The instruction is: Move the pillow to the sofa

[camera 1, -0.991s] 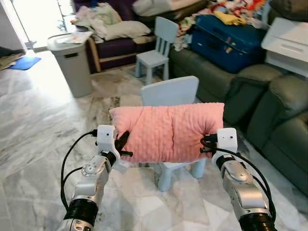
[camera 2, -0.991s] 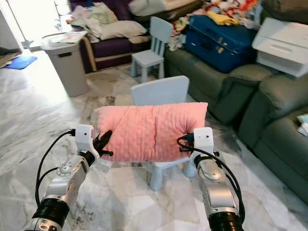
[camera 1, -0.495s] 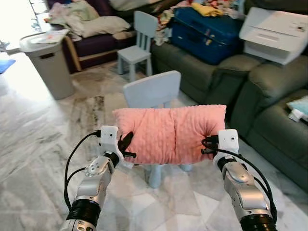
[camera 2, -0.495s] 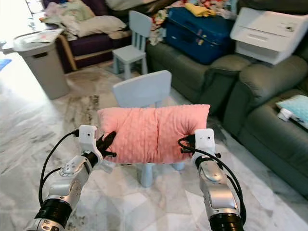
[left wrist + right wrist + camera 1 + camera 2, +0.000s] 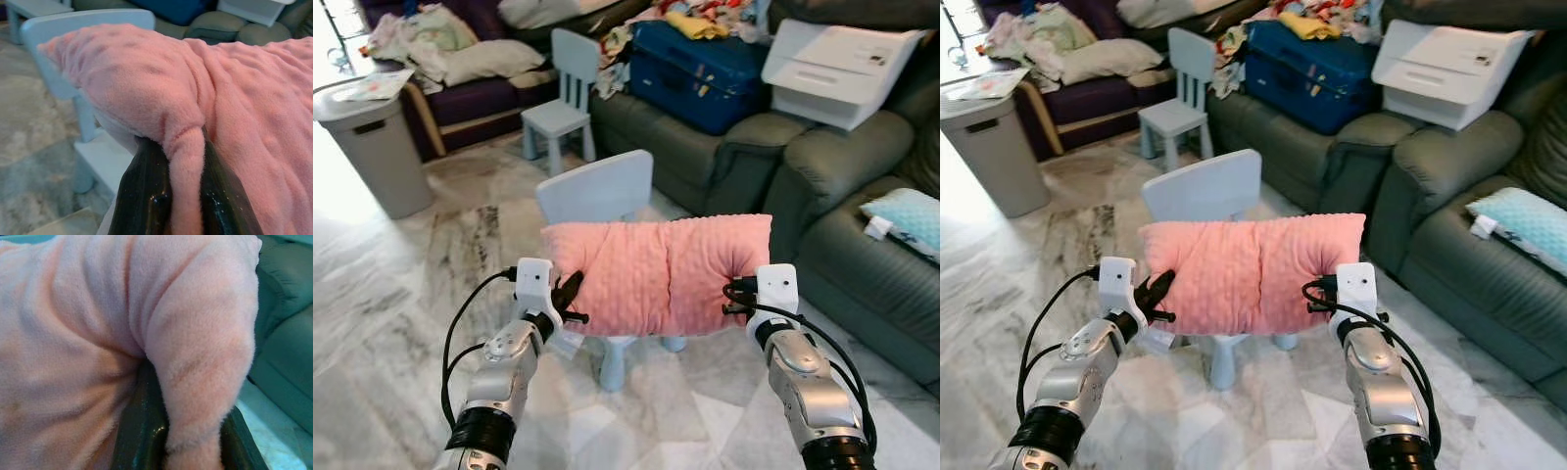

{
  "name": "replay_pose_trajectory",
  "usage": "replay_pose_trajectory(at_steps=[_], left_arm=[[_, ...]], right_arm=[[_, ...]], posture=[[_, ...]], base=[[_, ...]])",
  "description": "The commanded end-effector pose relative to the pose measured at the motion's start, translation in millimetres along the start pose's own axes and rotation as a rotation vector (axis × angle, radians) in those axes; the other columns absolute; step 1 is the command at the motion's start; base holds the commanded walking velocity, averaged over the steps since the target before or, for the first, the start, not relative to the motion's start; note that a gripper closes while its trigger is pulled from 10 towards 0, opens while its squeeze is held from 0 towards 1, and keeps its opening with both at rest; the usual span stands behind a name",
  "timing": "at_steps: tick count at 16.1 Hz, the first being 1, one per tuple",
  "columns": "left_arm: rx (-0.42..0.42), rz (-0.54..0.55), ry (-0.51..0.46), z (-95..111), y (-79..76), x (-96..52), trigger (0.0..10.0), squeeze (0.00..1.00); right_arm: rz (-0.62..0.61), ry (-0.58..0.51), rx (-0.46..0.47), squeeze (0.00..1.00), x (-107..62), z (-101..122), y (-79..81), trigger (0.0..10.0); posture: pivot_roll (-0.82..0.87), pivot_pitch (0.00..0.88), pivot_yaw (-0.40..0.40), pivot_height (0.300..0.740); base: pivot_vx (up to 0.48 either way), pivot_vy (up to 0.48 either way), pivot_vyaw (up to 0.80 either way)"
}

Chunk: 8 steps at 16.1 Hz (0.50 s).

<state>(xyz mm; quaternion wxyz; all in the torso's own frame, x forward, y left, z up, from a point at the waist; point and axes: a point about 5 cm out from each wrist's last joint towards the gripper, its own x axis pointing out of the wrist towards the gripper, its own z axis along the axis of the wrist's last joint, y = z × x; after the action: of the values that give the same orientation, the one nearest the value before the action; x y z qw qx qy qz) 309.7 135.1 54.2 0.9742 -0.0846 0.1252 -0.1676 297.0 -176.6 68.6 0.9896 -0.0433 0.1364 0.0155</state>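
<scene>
2 tools [image 5: 570,299] [image 5: 734,294] pinch pillow [image 5: 658,274] edges; sofa [image 5: 862,245] right.

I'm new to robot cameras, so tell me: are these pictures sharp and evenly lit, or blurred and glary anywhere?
Left eye view: sharp; daylight washes out the marble floor at the left edge. Left wrist view: the fuzzy pink pillow is soft, the pale blue plastic chair behind blurred. Right wrist view: pillow very close, hazy.

Left arm: raised forward, elbow bent.
Left gripper [image 5: 570,299]: fingers [image 5: 144,196] pinched on the pillow's [image 5: 658,274] left edge.
Right arm: raised forward, level with the left.
Right gripper [image 5: 734,296]: fingers [image 5: 139,431] clamped on the pillow's right edge.
</scene>
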Motion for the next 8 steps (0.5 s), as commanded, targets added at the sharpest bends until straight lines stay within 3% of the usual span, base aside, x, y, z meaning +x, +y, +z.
replay_pose_trajectory(at_steps=[1, 8], left_arm=[[0.008, -0.021, -0.011, 4.4, -3.0, 1.2, 10.0, 0.0], [0.009, -0.027, -0.007, 3.2, -4.7, 1.4, 10.0, 0.0]], right_arm=[[0.0, -0.038, 0.001, 0.0, 0.5, 9.6, 0.6, 10.0], [-0.001, -0.037, 0.001, 0.0, 0.2, 9.6, 0.1, 10.0]], posture=[[-0.09, 0.016, 0.008, 0.74], [-0.09, 0.017, 0.008, 0.74]], base=[[0.281, 0.0, -0.76], [0.304, 0.0, -0.6]])
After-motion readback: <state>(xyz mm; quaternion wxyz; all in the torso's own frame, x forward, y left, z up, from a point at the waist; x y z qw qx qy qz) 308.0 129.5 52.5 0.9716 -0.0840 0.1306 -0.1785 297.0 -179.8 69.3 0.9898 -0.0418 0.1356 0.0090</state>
